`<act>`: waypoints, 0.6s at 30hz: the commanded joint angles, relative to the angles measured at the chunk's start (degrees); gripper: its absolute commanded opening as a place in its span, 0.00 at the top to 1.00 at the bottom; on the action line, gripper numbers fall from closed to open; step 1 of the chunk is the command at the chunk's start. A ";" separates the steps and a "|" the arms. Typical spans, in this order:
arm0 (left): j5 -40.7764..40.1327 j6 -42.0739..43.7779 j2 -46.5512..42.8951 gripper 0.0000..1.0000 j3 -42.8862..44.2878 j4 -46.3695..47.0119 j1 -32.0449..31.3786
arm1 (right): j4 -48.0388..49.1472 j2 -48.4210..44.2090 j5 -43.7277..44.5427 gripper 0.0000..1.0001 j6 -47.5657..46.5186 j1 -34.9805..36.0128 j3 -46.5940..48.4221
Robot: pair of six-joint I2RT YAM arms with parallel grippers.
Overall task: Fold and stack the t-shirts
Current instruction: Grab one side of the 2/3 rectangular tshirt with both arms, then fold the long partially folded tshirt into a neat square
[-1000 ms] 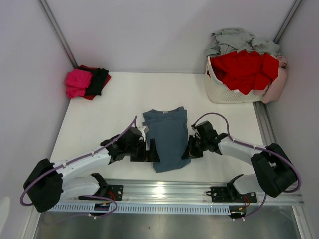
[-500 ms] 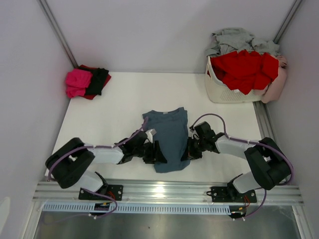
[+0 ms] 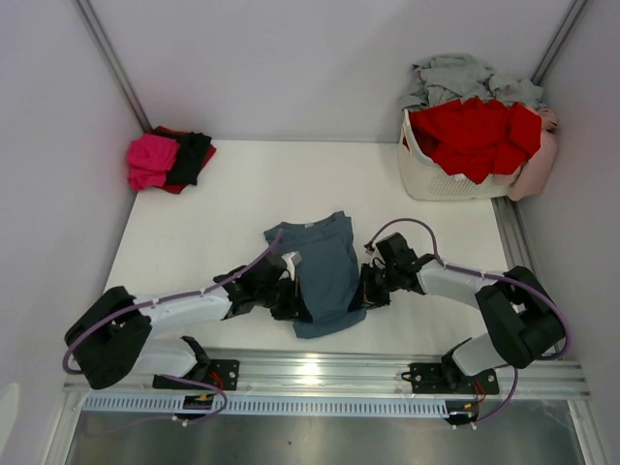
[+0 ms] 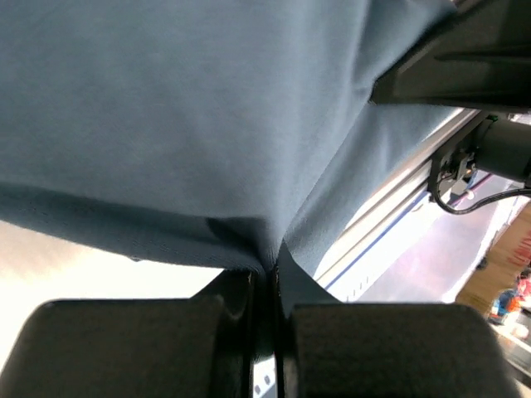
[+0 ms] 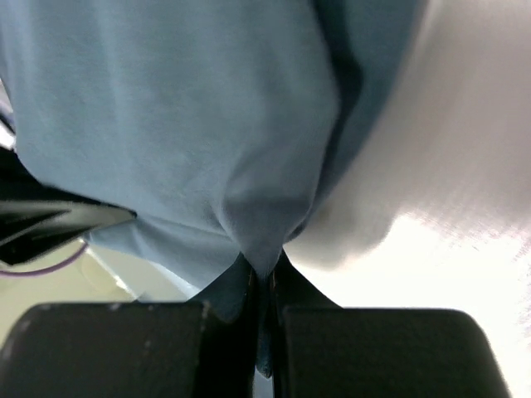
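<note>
Wrist views: I am pinching blue-grey t-shirt in left fingers, right fingers, fully closed.
Top view: basket, folded pile lying beyond.

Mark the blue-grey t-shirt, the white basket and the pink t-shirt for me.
blue-grey t-shirt (image 3: 325,266), top view, middle of its body.
white basket (image 3: 438,180), top view, its front lattice wall.
pink t-shirt (image 3: 152,155), top view, its upper face.
</note>
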 commanded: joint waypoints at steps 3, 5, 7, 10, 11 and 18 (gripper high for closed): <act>-4.01 6.58 -5.00 0.97 7.60 -20.85 -0.30 | -3.81 -0.55 -1.42 1.00 -0.06 -3.20 6.43; -5.15 8.43 -5.70 0.97 10.76 -24.62 0.39 | -4.69 -1.17 -1.86 1.00 -0.15 -3.99 7.75; -5.59 9.92 -5.71 0.97 13.75 -26.13 1.62 | -4.52 -1.17 -2.92 1.00 0.20 -4.34 9.68; -2.96 10.98 -5.97 0.97 16.12 -26.40 5.40 | -3.91 0.41 -3.79 1.00 0.55 -4.96 12.67; -2.17 11.16 -5.97 0.97 16.57 -26.14 7.24 | -3.38 1.37 -3.97 1.00 0.56 -5.22 13.38; -1.29 13.62 -5.88 0.97 20.78 -27.28 12.00 | -0.13 5.33 -5.20 1.00 2.13 -5.92 20.06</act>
